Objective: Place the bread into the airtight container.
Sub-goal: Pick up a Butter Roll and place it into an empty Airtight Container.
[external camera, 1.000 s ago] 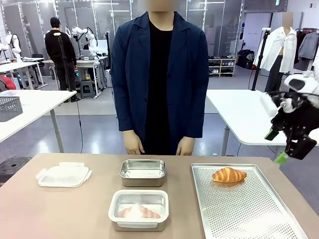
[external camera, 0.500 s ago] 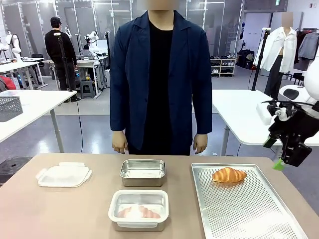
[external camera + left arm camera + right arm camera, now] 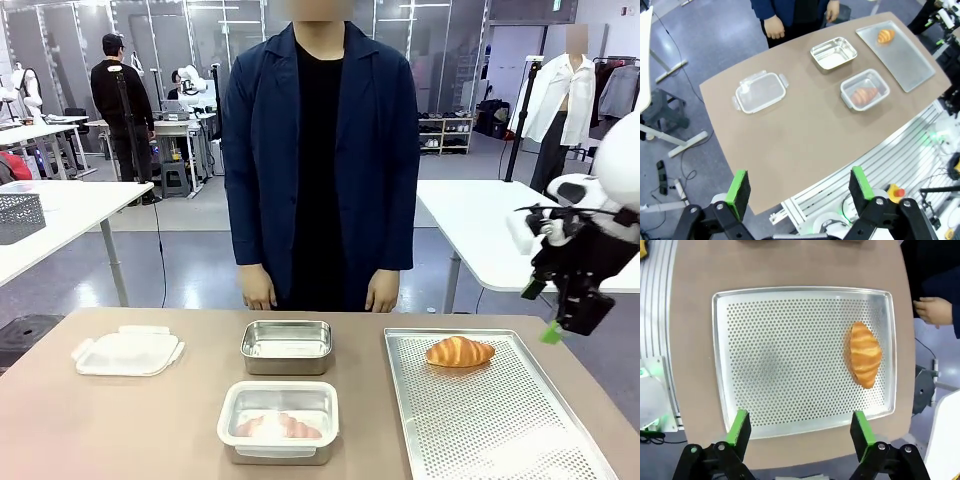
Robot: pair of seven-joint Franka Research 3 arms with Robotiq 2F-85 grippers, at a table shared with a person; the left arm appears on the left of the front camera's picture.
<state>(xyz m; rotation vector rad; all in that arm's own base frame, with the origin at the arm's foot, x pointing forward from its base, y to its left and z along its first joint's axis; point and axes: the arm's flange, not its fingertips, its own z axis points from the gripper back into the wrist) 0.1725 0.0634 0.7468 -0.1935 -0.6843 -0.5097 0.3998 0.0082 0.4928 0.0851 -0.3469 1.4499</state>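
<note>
A golden croissant (image 3: 459, 351) lies at the far end of a perforated metal tray (image 3: 500, 420) on the table's right. It appears again as the croissant (image 3: 865, 354) on the tray (image 3: 785, 355) and as a small croissant (image 3: 885, 35). An empty steel container (image 3: 286, 346) stands open at mid table, its clear lid (image 3: 128, 351) off to the left. My right gripper (image 3: 538, 312) hangs open in the air beyond the tray's right edge; this gripper (image 3: 800, 432) holds nothing. High above the table, my left gripper (image 3: 799, 185) is open and holds nothing.
A second container (image 3: 279, 420) with a clear lid on it holds another croissant, near the front edge. A person stands at the far side with both hands hanging just above the table edge; one hand (image 3: 932, 310) is beside the tray.
My right gripper has drifted slightly left and down beside the tray. The person's hands swung apart and came back in front of the body.
</note>
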